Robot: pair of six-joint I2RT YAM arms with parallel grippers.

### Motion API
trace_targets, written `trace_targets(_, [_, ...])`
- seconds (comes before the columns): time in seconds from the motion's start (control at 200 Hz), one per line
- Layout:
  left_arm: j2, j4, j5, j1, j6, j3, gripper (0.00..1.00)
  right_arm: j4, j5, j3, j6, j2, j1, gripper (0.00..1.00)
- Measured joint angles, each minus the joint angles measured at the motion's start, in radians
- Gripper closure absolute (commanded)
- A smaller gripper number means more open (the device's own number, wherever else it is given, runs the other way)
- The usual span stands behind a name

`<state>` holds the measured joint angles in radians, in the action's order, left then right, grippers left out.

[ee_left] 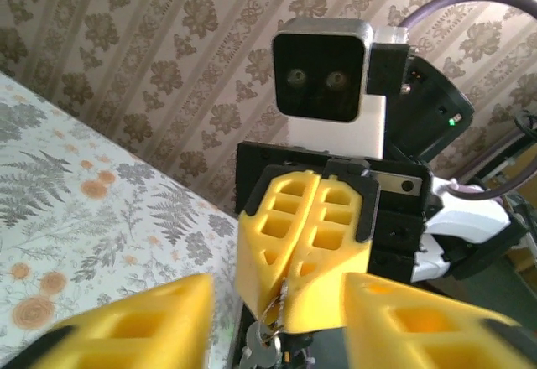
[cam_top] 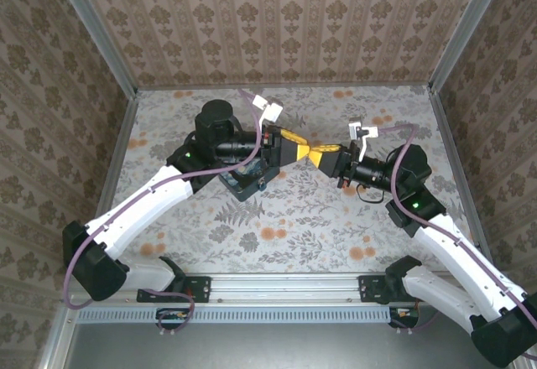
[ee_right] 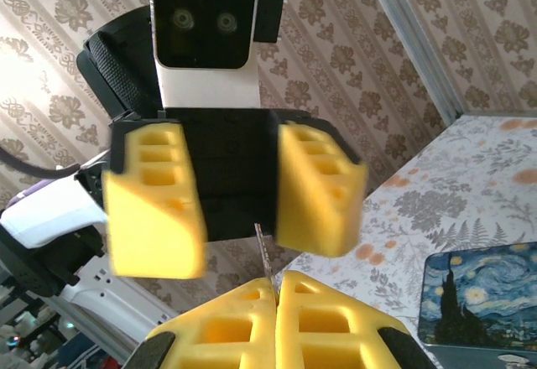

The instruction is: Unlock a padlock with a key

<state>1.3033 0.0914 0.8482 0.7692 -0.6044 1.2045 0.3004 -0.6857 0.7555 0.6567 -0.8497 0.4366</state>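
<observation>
My right gripper (ee_right: 275,281) is shut on a thin silver key (ee_right: 263,247), whose blade sticks out past its yellow fingertips. In the left wrist view a key ring with spare keys (ee_left: 265,350) dangles below those shut fingers (ee_left: 277,235). My left gripper (ee_left: 277,293) is open and faces the right one tip to tip, with the key blade between its spread fingers (ee_right: 319,184) and touching neither. In the top view the two grippers meet above the table's middle, left gripper (cam_top: 295,147) and right gripper (cam_top: 323,155). The padlock is hidden.
A square box printed with a starry-night painting (ee_right: 478,298) lies on the floral table, under the left arm in the top view as the box (cam_top: 246,182). Patterned walls enclose the table on three sides. Both arms' bases stand on the rail at the near edge (cam_top: 277,289).
</observation>
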Motion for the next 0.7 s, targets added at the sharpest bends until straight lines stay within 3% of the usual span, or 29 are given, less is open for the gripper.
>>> trace_targets(0.155, [-0.062, -0.019, -0.082, -0.044, -0.008, -0.075, 0.38, -0.050, 0.024, 0.002, -0.020, -0.004, -0.015, 1.00])
trace_targets(0.295, [-0.178, -0.079, -0.228, -0.060, -0.001, -0.183, 0.39, -0.142, 0.101, 0.049, -0.080, -0.066, -0.025, 1.00])
trace_targets(0.525, [-0.252, -0.139, -0.494, 0.058, -0.053, -0.468, 0.39, -0.225, 0.249, 0.187, -0.184, -0.298, -0.026, 1.00])
trace_targets(0.7, [-0.251, -0.210, -0.685, 0.138, -0.132, -0.618, 0.42, -0.237, 0.315, 0.346, -0.237, -0.579, -0.013, 1.00])
